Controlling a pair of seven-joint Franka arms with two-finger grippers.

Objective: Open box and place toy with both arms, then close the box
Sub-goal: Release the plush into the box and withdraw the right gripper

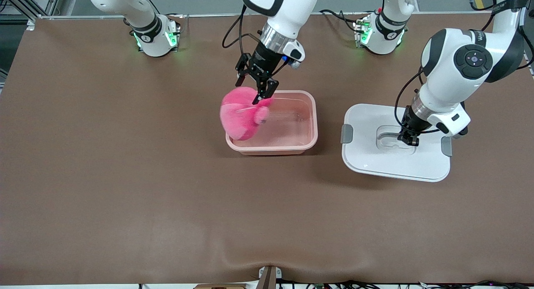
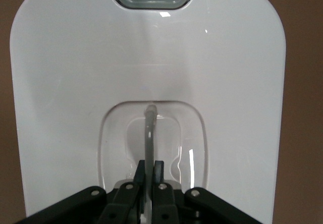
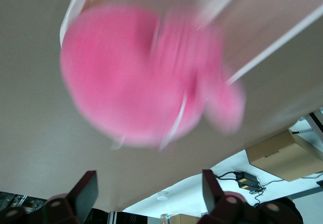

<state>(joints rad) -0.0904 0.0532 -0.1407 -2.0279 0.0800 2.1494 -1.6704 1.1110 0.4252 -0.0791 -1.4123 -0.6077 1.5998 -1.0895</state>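
Observation:
The open pink box (image 1: 292, 145) stands mid-table with no lid on it. The pink toy (image 1: 240, 114) is blurred at the box's end toward the right arm, falling in mid-air above the tub and its rim. My right gripper (image 1: 256, 86) is open just above the toy. In the right wrist view the toy (image 3: 141, 77) is clear of the spread gripper (image 3: 150, 181). The white lid (image 1: 375, 155) is held up in the air beside the box, toward the left arm's end. My left gripper (image 1: 408, 139) is shut on the lid's grey handle (image 2: 149, 133), as the left wrist view (image 2: 150, 171) shows.
The lid has grey clips at both ends (image 1: 346, 133) (image 1: 446, 146). Both arm bases (image 1: 156, 36) (image 1: 377, 32) stand along the table's edge farthest from the front camera. Brown table cover (image 1: 167, 197) spreads wide nearer that camera.

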